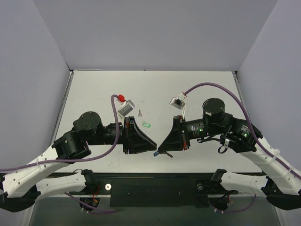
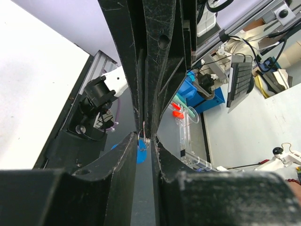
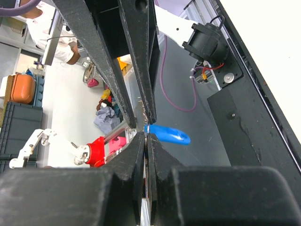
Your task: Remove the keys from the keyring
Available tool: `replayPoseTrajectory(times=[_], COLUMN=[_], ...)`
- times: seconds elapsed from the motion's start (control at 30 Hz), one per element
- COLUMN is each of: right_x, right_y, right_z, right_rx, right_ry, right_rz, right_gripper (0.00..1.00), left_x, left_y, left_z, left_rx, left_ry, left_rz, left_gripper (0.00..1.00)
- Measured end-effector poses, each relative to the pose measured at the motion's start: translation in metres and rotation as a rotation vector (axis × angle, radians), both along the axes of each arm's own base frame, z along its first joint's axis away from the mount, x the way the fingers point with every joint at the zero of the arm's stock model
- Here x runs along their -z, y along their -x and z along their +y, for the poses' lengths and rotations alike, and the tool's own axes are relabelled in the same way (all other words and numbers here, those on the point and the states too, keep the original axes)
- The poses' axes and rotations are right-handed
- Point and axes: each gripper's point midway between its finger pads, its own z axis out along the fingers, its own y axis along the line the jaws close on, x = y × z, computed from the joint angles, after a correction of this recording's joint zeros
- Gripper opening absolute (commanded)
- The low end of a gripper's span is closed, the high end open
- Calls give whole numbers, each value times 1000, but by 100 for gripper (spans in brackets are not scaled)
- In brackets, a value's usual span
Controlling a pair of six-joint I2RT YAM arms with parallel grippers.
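The blue keyring (image 1: 155, 153) hangs between my two grippers, above the table's near edge. My left gripper (image 1: 152, 149) has its jaws nearly together on a thin wire loop (image 2: 144, 140) with the blue keyring (image 2: 140, 154) just behind it. My right gripper (image 1: 160, 149) meets it tip to tip. In the right wrist view its jaws are pressed shut (image 3: 146, 135) at one end of the blue keyring (image 3: 170, 134), which sticks out to the right. One silver key (image 1: 140, 112) lies loose on the table. The other key sticks out by my right gripper's tips.
A small green loop (image 1: 146, 125) lies on the table behind the grippers. The white table's near edge meets a black rail (image 1: 155, 190) under the grippers. White walls close in the back and both sides.
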Motion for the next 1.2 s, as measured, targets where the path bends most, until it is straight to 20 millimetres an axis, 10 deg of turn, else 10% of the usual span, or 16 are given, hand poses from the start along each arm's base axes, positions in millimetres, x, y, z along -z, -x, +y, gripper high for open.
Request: replayPoseTrajectory(times=[0.7,0.83,1.2], right_x=[-9,-9,-10], right_y=[4,2,-2], right_z=[-2,-1,-2], right_rx=[-15,3,32], right_ry=[-33,-29,-32], right_rz=[-12,-4,-14], right_gripper=[0,27,31], left_x=[-3,-2,3], left_y=[5,2,-8], left_z=[-8,-8,-11], left_rx=[51,35,-11], left_ry=[46,46,41], left_rz=[50,59,86], left_gripper=[0,0,0])
